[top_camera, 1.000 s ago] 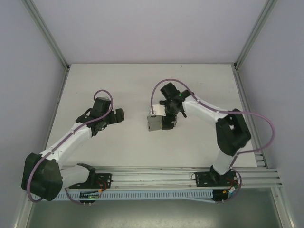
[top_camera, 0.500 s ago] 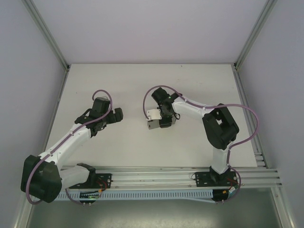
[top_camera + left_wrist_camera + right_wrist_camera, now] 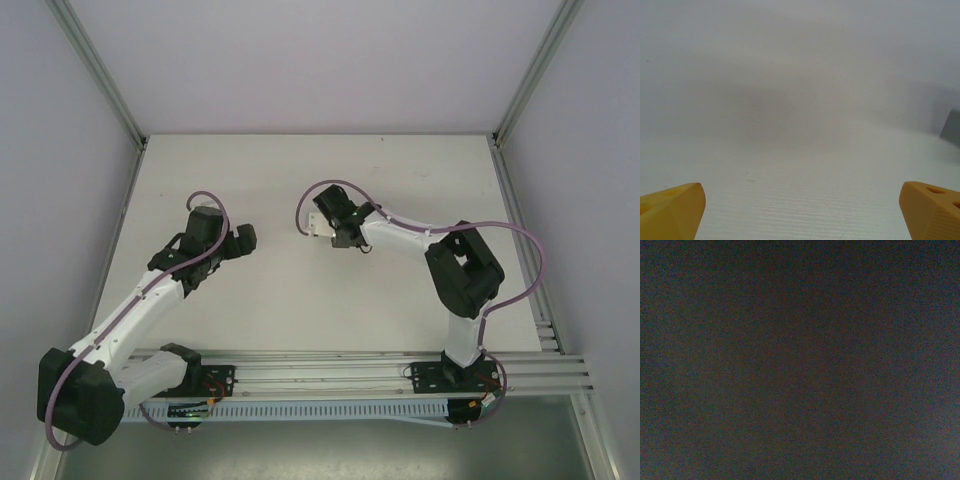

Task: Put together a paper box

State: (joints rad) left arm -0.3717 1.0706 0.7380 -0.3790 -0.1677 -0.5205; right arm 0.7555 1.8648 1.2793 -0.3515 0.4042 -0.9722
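Shift since a second ago: the right arm [image 3: 420, 235] is folding in toward the middle, and the paper box [image 3: 317, 225] is sitting farther from the bases than before. I'm also seeing the left arm [image 3: 150, 290] barely moving.
Paper box: lying on the table [image 3: 260, 170] near its centre, mostly covered by the right wrist, with a pale grey corner showing to me.
Right gripper [image 3: 340, 234]: pointing down right at the box. I'm not able to tell how wide its jaws are standing, or whether they have hold of it.
Right wrist view: coming through dark, no detail for me to read.
Left gripper [image 3: 243, 238]: hanging wide open and empty, well apart from the box, its yellow fingertips [image 3: 671, 212] sitting in both lower corners.
Left wrist view: bare white table ahead, and a dark grey edge [image 3: 952, 128] is peeking in at the right. I cannot tell what it is.
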